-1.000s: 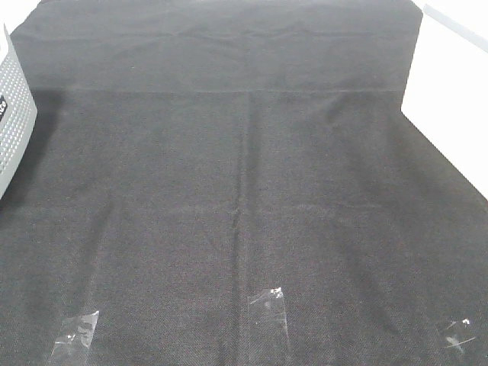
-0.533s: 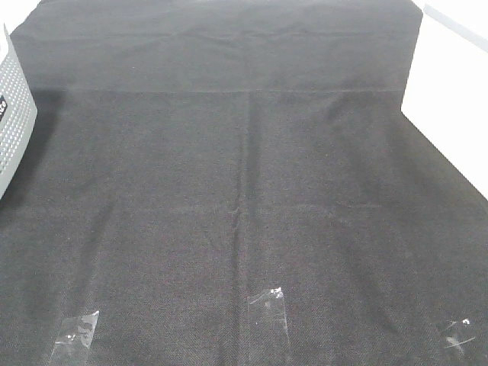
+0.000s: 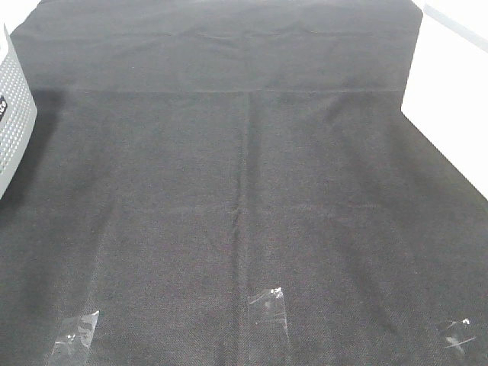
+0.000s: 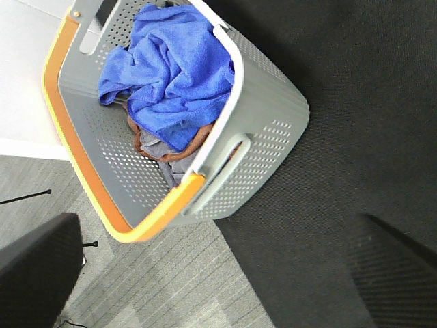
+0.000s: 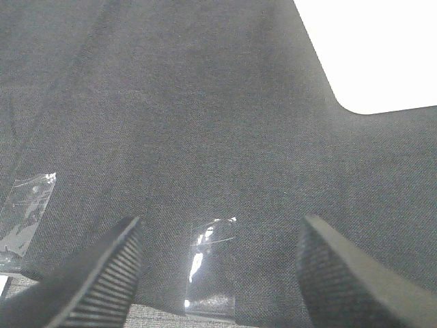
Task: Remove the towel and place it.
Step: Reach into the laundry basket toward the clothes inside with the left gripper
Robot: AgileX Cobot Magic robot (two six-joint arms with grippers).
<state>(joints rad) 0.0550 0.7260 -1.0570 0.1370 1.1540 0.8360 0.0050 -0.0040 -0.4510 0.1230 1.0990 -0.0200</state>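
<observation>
The towel (image 4: pixel 174 68), bright royal blue and crumpled, lies inside a grey perforated basket (image 4: pixel 263 119) with an orange and white rim, seen in the left wrist view. My left gripper (image 4: pixel 215 287) hangs above and to one side of the basket, fingers (image 4: pixel 34 273) spread wide open and holding nothing. My right gripper (image 5: pixel 218 287) is open over the black table covering (image 5: pixel 205 102), also holding nothing. In the exterior high view only a sliver of the basket (image 3: pixel 14 114) shows at the left edge. Neither gripper nor the towel shows there.
Under the towel in the basket lies a brown and grey cloth (image 4: pixel 164 147). Black fabric (image 3: pixel 244 191) covers the table, with three clear tape pieces (image 3: pixel 267 305) near its front edge. A white surface (image 3: pixel 457 99) borders it at the right. Grey floor (image 4: pixel 171 287) lies beside the basket.
</observation>
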